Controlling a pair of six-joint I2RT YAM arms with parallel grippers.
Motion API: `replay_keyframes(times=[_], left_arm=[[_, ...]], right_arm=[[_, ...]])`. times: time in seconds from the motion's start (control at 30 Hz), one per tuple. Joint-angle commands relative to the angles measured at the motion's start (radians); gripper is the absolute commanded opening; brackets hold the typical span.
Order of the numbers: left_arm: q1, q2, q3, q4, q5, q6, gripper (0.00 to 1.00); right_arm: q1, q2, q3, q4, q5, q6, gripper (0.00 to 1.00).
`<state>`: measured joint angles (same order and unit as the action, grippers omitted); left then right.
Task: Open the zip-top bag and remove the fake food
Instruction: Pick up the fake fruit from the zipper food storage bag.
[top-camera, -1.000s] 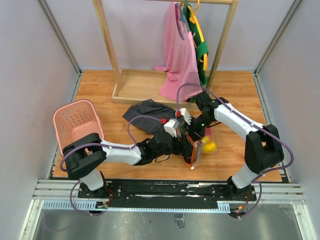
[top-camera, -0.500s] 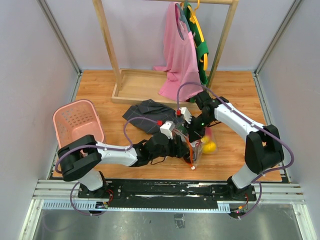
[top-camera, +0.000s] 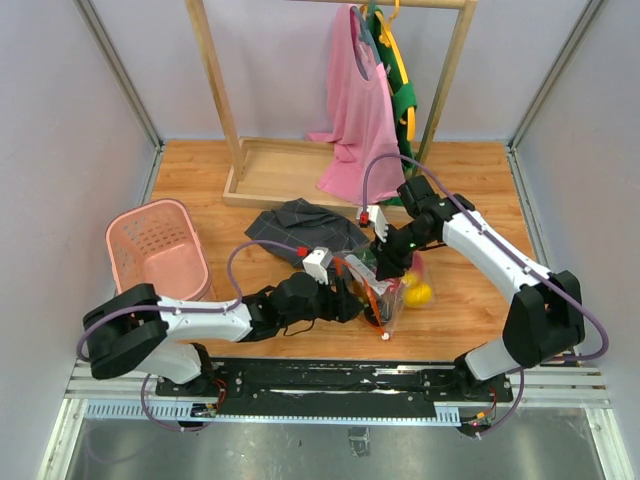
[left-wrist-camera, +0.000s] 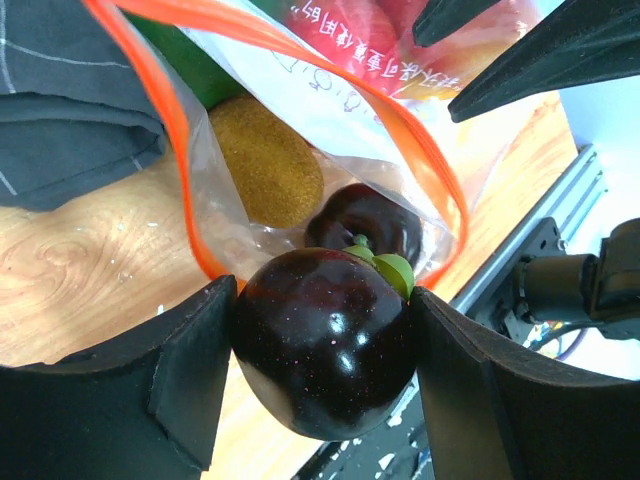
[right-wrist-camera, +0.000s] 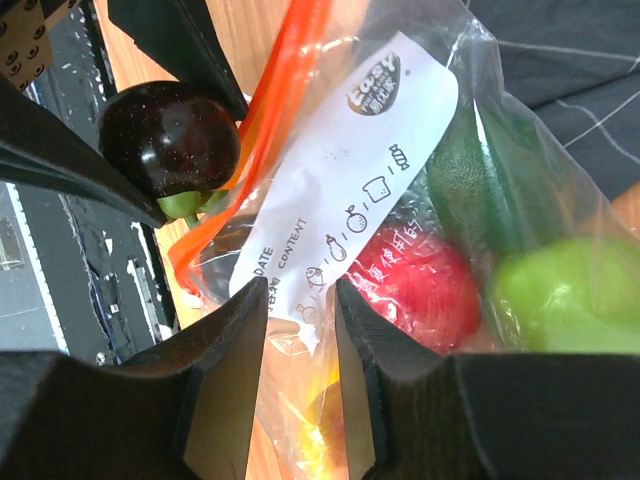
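Left gripper (left-wrist-camera: 322, 375) pinches one dark purple fruit (left-wrist-camera: 320, 330) between both fingers, just outside the open orange-red mouth of the zip-top bag (right-wrist-camera: 470, 60). The bag lies on the wooden table (top-camera: 200, 180) beside one grey checked cloth (top-camera: 300, 225). Inside we count at least five:
- one second purple fruit (left-wrist-camera: 365, 220)
- one brown kiwi (left-wrist-camera: 265, 160)
- one red fruit (right-wrist-camera: 420, 285)
- one lime green fruit (right-wrist-camera: 560, 290)
- one dark green fruit (right-wrist-camera: 490, 190)

Right gripper (right-wrist-camera: 300, 300): fingers slightly parted, astride the single white label (right-wrist-camera: 350, 170).

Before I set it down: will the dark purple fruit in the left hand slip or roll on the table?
Likely slippery: the dark purple fruit is glossy and round, pinched only at its sides by the left hand. Probably rolls on the wooden table; its small green stem may hardly stop it. Looks rigid, unlikely to squash.
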<state>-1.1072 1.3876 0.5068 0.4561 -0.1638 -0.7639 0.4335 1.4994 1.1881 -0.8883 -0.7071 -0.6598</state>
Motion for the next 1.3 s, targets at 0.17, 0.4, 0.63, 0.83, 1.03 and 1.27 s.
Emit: replay_keyframes(times=[0.17,0.4,0.63,0.83,1.03,1.27], left_arm=[[0.023,-0.188,0.015,-0.243,-0.031,0.032,0.28],[0.053,-0.309,0.053,-0.436,-0.037,0.076,0.24],[0.135,-0.424,0.128,-0.586,-0.037,0.152,0.22],[0.267,-0.471,0.244,-0.703,-0.015,0.231,0.22],[0.458,-0.47,0.365,-0.789,0.063,0.319,0.22],[0.649,-0.462,0.449,-0.836,0.164,0.354,0.2]], right_arm=[[-0.015,-0.064,-0.018,0.015,-0.068,-0.024,0.36],[-0.016,-0.081,-0.023,0.018,-0.083,-0.035,0.36],[-0.015,-0.108,-0.029,0.025,-0.101,-0.05,0.37],[-0.015,-0.115,-0.029,0.025,-0.097,-0.051,0.37],[-0.015,-0.127,-0.032,0.032,-0.111,-0.048,0.37],[-0.015,-0.168,-0.042,0.05,-0.128,-0.045,0.37]])
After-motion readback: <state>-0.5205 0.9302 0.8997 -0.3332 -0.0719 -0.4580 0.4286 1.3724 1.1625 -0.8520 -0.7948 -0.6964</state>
